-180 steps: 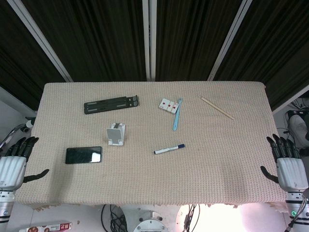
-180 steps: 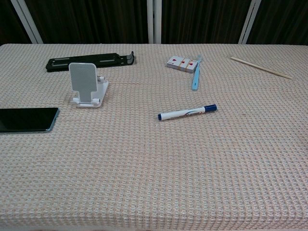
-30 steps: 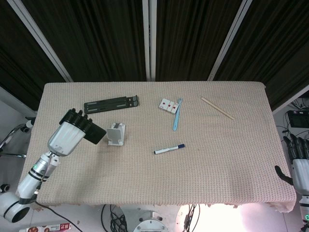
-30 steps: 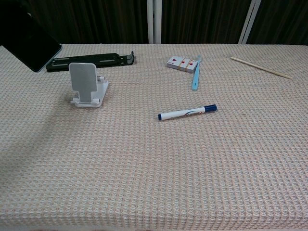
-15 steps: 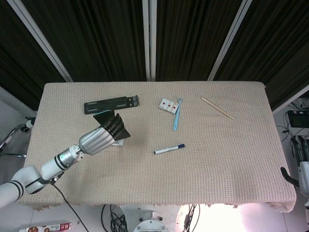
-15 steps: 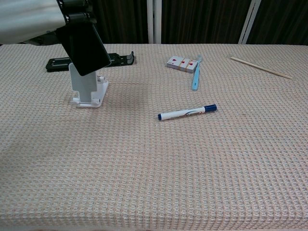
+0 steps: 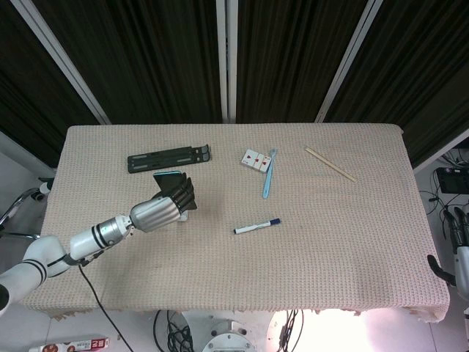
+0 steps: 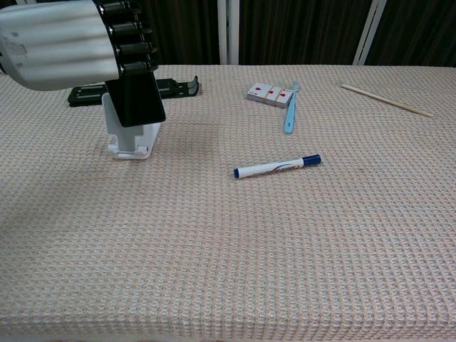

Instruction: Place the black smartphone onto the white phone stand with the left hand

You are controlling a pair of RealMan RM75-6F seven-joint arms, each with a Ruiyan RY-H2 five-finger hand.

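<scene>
The task looks close to its end but not finished. The left robot hand (image 8: 71, 43) grasps the black smartphone (image 8: 137, 97) by its upper part and holds it upright right in front of the white phone stand (image 8: 132, 139), so that the phone covers the upper right part of the stand's back plate in the chest view. What is left, as far as I can judge, is to seat the phone's lower edge on the stand's lip and let go.

Whether the phone already touches the stand is hard to tell: in the chest view its lower edge hangs above the stand's base, and in the head view the left robot hand (image 7: 163, 209) hides nearly all of the stand. The right robot hand (image 7: 460, 253) shows only partly at the frame edge beyond the bench (image 8: 285, 249); it seems to hold nothing, but its fingers are too cut off to tell their state.
</scene>
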